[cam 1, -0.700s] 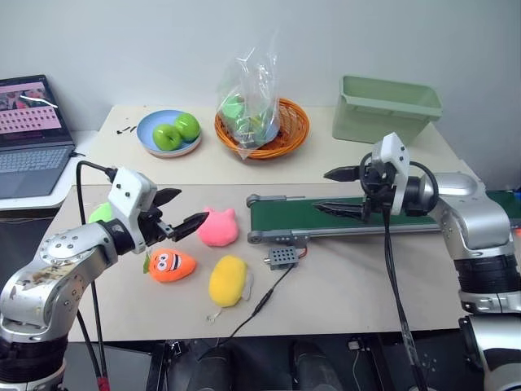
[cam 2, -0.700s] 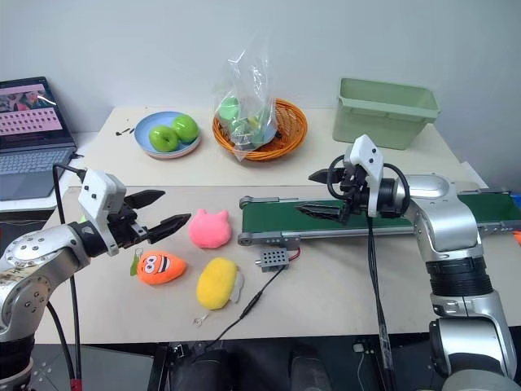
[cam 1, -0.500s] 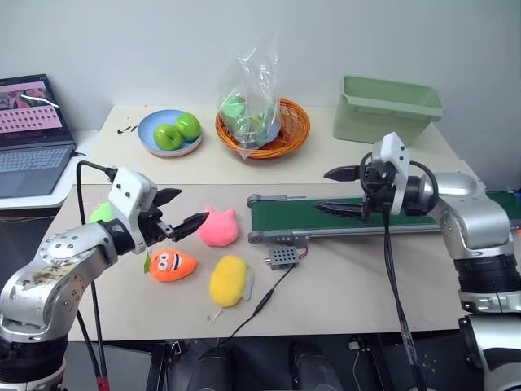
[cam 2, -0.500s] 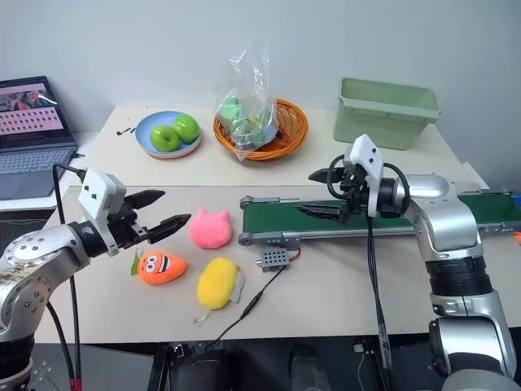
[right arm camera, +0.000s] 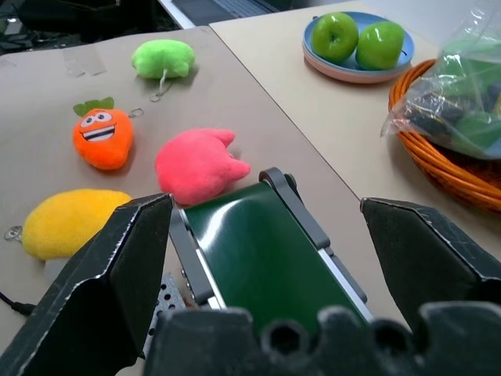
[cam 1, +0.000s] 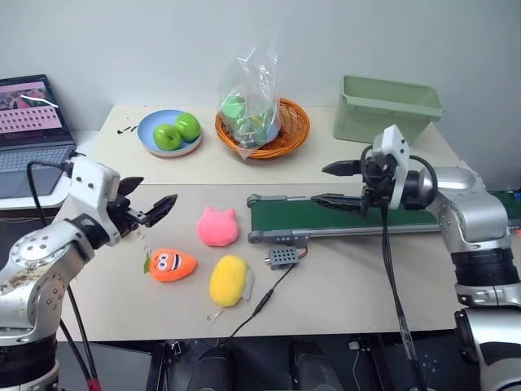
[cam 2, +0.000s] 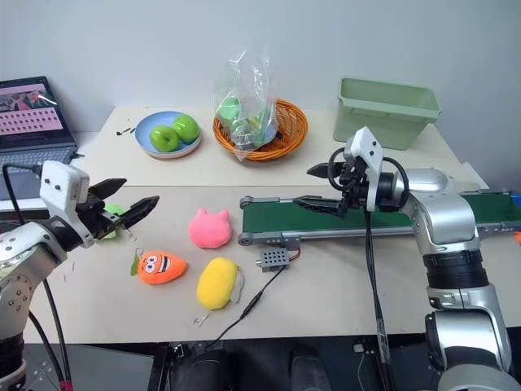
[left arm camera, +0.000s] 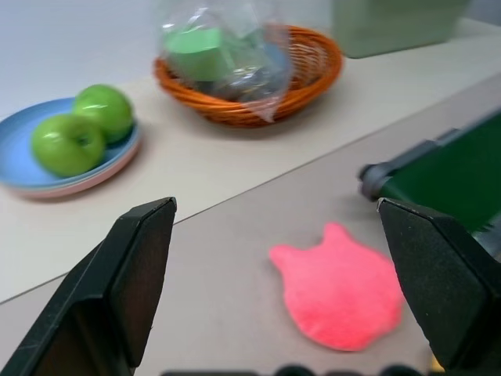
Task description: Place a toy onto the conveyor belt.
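Observation:
The lime-green toy (right arm camera: 163, 57) lies at the table's left side, beyond the orange carrot plush as the right wrist view shows it. In the head views my left gripper (cam 1: 151, 198) hovers open in front of it and covers nearly all of it. Nothing is between the left fingers. The dark green conveyor belt (cam 1: 301, 213) runs from the table's middle to the right edge. My right gripper (cam 1: 332, 184) hangs open and empty high over the belt.
A pink plush (cam 1: 218, 226), an orange carrot plush (cam 1: 170, 264) and a yellow plush (cam 1: 228, 279) lie left of the belt. A small grey box (cam 1: 282, 257) with a cable sits by the belt. Behind stand a blue plate (cam 1: 147, 143) of apples, an orange basket (cam 1: 286, 134), a pale green bin (cam 1: 387, 107) and a laptop (cam 1: 32, 134).
My left gripper has drawn back to the left, away from the pink plush, still open. The right gripper has lifted slightly over the belt.

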{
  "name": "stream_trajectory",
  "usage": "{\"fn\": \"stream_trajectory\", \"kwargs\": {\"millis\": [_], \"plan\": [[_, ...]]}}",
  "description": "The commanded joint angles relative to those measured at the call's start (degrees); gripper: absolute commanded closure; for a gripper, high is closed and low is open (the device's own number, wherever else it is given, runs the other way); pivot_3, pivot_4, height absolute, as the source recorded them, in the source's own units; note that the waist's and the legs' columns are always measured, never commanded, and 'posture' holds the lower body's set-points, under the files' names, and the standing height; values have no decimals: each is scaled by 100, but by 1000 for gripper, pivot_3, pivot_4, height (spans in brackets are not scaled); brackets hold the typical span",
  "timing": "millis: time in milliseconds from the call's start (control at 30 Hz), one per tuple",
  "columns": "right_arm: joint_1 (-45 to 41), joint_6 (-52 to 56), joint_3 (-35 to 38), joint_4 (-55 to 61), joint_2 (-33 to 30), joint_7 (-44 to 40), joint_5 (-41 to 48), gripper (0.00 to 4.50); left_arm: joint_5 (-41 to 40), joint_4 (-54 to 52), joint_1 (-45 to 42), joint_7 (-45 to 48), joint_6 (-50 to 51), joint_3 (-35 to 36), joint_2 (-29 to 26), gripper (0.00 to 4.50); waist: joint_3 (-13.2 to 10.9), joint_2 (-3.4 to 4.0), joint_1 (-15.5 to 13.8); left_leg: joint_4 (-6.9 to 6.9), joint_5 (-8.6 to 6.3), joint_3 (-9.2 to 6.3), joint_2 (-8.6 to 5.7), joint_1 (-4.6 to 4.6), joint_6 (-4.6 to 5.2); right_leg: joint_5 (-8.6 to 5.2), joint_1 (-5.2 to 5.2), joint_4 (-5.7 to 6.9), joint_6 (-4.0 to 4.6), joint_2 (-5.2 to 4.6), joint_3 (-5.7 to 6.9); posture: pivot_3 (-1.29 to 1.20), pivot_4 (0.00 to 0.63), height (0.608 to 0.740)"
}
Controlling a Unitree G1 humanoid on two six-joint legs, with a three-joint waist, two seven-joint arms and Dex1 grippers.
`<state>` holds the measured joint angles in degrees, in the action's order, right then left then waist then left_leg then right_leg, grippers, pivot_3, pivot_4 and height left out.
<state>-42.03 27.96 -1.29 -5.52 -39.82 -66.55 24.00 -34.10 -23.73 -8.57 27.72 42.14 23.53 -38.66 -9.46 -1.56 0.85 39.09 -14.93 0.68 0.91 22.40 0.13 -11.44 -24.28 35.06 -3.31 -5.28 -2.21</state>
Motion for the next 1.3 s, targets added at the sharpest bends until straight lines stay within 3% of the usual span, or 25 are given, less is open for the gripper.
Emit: {"fn": "stream_trajectory", "kwargs": {"millis": [33,200,367,633,733,933,1300], "plan": [[-238,31,265,24,37,-182,340,0,-158,22,58,-307,-40,516,201,116,0,0,-1,0,0,-1,0,0,0,0,0,-1,0,0,1,0,150,740],[-289,-28,127,-82,21,-479,348,0,-623,276,200,-598,341,1124,442,116,0,0,0,0,0,0,0,0,0,0,0,-1,0,-2,0,0,150,740],[-456,-210,-32,-348,135,-576,135,0,-1849,1133,57,-1483,991,2505,892,116,0,-1,29,0,0,-2,3,-7,0,1,1,5,1,0,0,0,150,740],[-599,-317,-75,-522,182,-643,-14,0,-3465,2214,-209,-3109,1269,3594,1519,116,0,-2,-6,0,1,-8,1,-8,-3,1,1,7,2,-5,2,0,150,740],[-633,-348,-84,-552,157,-634,-62,0,-3794,2683,-274,-3584,1174,3694,1707,116,2,-6,-19,0,1,-12,-3,-7,-4,2,4,5,3,-7,4,0,150,740],[-668,-331,-61,-545,128,-603,-95,0,-3654,3431,-200,-3344,828,3448,1774,116,1,-11,-5,-4,2,-4,-5,-8,-6,2,2,4,4,-5,3,0,150,740],[-605,-198,27,-402,-79,-536,-98,0,-2955,5854,-1436,-2346,-146,2973,1097,116,1,-11,-16,-5,6,-6,-8,-4,-13,4,4,1,6,-3,11,0,150,740]]}}
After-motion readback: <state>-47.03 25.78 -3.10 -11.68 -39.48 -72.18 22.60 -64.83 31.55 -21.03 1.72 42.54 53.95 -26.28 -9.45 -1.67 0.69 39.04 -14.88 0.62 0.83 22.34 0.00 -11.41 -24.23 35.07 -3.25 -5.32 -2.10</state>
